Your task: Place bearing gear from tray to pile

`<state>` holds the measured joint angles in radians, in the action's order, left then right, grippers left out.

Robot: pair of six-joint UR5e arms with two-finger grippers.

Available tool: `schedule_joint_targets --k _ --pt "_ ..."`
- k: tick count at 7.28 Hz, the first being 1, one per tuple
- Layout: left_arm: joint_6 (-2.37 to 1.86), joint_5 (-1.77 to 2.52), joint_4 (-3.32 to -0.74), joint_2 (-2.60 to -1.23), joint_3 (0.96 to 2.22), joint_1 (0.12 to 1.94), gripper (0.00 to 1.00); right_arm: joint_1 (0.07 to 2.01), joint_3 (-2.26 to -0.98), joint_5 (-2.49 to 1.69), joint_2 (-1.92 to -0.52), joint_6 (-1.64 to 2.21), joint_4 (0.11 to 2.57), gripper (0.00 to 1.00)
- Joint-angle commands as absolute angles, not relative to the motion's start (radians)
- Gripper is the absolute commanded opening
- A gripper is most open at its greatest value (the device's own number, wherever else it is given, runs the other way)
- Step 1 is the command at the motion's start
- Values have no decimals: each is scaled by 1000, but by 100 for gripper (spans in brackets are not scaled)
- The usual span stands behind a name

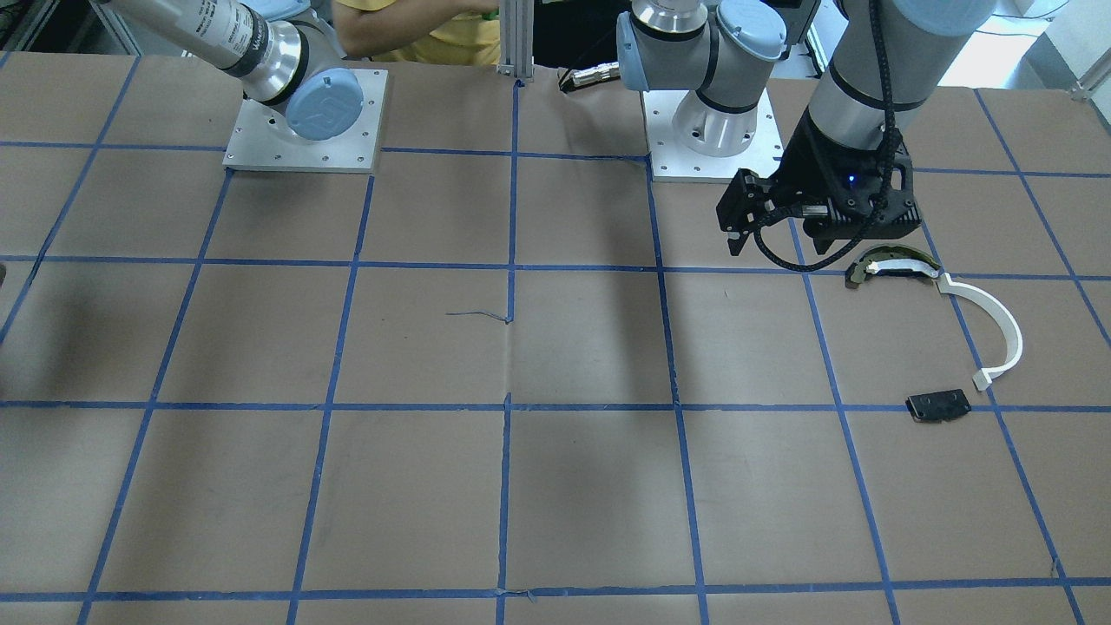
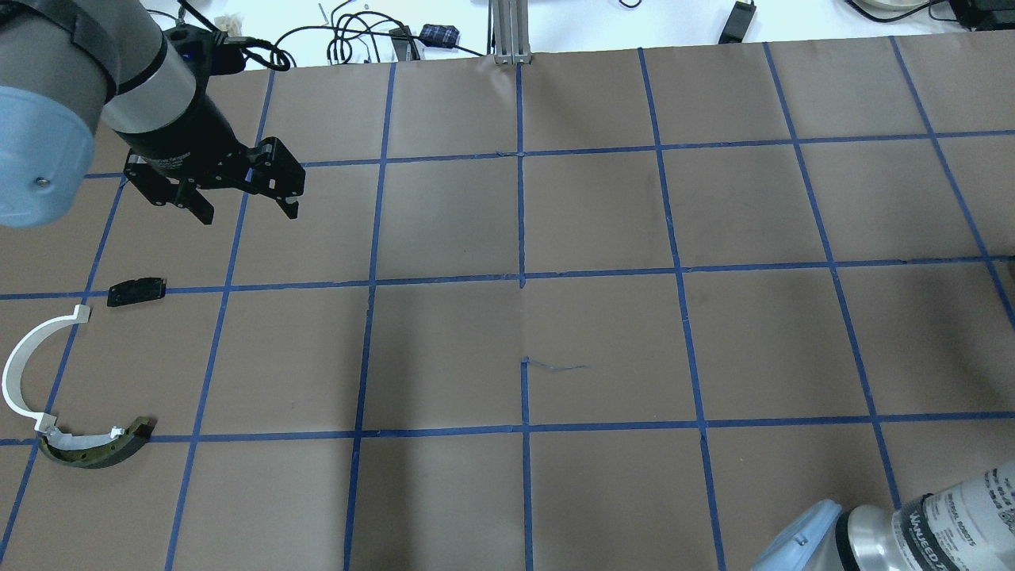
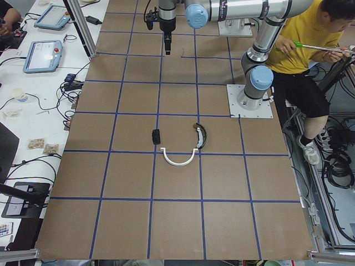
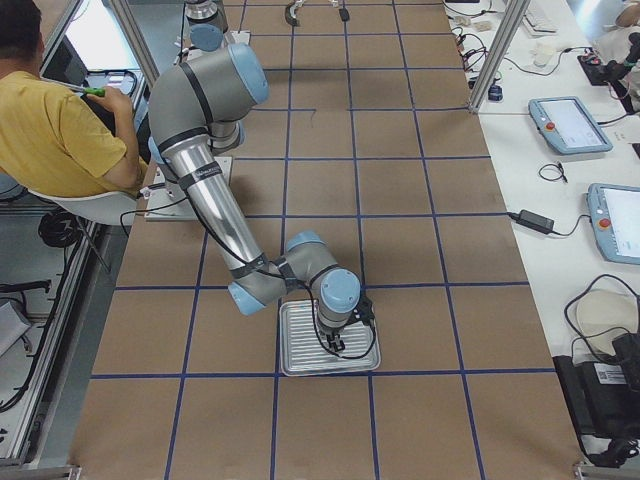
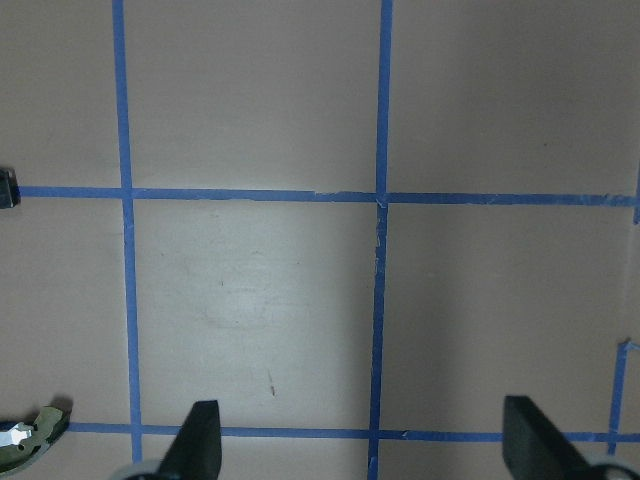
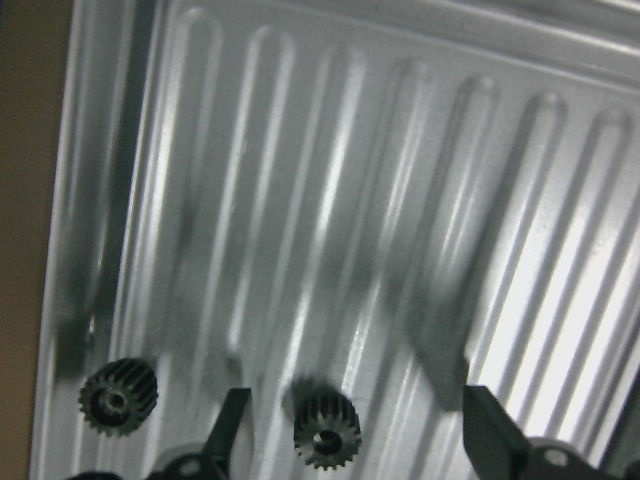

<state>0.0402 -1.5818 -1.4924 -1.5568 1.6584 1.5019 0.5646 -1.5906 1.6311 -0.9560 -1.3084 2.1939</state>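
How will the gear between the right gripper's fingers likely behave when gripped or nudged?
The gear looks dark and metallic, so probably stiff and heavy for its size. It seems to lie flat on the ribbed tray, so a nudge would likely slide it along a groove, not roll it. Its teeth should give the open right gripper purchase.

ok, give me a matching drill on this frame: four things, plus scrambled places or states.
1 white curved strip
2 flat black plate
3 bearing gears
4 left pincer

A open, above the table
B on the ribbed tray
C flat on the table, touching no other part
D one end beside the dark-and-cream piece

Pairs: 1-D, 2-C, 3-B, 4-A
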Motion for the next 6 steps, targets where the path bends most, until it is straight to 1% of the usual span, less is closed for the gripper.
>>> schedule_joint_targets --k 1,2,4,6 --pt "41 -1583 -1493 -1555 1661 1502 100 565 -1591 1632 -950 -1308 2191 74" --pt "41 -1585 -1493 -1557 1661 1500 100 565 -1591 1632 -951 -1307 2191 74" --pt "41 -1586 -1494 -1555 1663 1502 100 565 -1591 1634 -951 -1305 2189 60" --pt "41 -1586 -1494 -1555 1663 1502 100 565 -1589 1643 -956 -1293 2186 50"
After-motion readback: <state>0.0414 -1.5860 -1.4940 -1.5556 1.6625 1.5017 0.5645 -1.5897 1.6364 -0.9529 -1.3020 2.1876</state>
